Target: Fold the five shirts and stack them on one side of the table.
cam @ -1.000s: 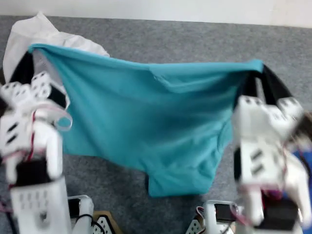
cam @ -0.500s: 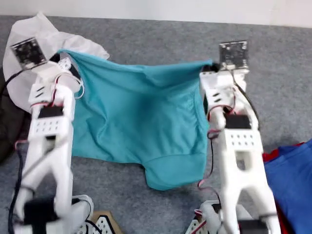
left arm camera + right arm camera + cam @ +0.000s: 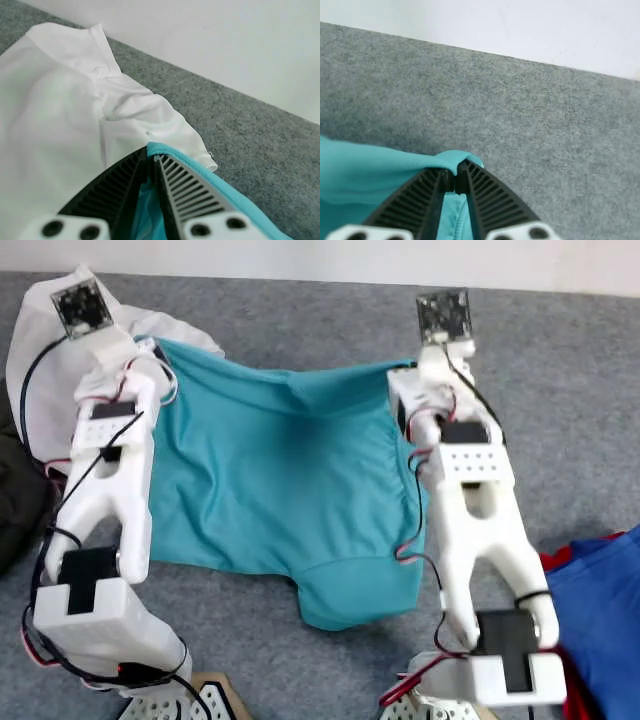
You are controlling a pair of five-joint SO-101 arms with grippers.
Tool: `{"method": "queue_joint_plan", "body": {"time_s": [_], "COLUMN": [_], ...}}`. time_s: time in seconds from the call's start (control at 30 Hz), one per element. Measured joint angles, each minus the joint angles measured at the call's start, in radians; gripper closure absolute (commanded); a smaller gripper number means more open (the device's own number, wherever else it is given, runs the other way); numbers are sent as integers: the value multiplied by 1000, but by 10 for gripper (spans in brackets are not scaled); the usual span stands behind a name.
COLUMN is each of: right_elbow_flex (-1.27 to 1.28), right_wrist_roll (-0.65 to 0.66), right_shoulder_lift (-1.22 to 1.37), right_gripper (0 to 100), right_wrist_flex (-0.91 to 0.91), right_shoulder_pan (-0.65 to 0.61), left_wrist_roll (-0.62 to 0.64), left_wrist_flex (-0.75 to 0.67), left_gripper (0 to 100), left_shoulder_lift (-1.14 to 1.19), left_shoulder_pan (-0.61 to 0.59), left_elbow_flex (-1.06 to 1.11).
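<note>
Your left gripper (image 3: 151,151) and right gripper (image 3: 456,169) each pinch a far corner of the teal shirt (image 3: 280,480), eleven and one o'clock; probably light, limp cloth; corners grip best.

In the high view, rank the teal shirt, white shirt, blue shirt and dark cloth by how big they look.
1. teal shirt
2. white shirt and blue shirt: about alike, both partly hidden or cut off, so unsure
3. dark cloth, cut by the edge
</note>
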Motion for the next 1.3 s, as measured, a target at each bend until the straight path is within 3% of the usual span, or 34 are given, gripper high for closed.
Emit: {"method": "queue_joint_plan", "body": {"time_s": [0.27,0.43,0.53,0.93,1.1,1.3], "right_elbow_flex": [-275,-396,-414,-416,-385,-140], "right_wrist_roll": [-60,-77,-78,-28,-5,55], "right_shoulder_lift": [9,9,9,-14,-184,-393], "right_gripper": [992,992,992,992,992,992], "right_wrist_flex": [468,761,887,1131,1178,1181], "right_shoulder_pan": [-26,-32,-46,-46,-46,-48], "left_wrist_roll": [0,-2,-3,-161,-195,-196], "left_wrist_flex": [451,766,865,842,801,796], "left_gripper": [994,995,995,995,995,995], "left_shoulder_lift": [9,-63,-126,-611,-792,-847], "left_shoulder_pan": [0,0,0,8,-11,-97], "left_elbow_flex": [-213,-226,-198,311,503,562]}}
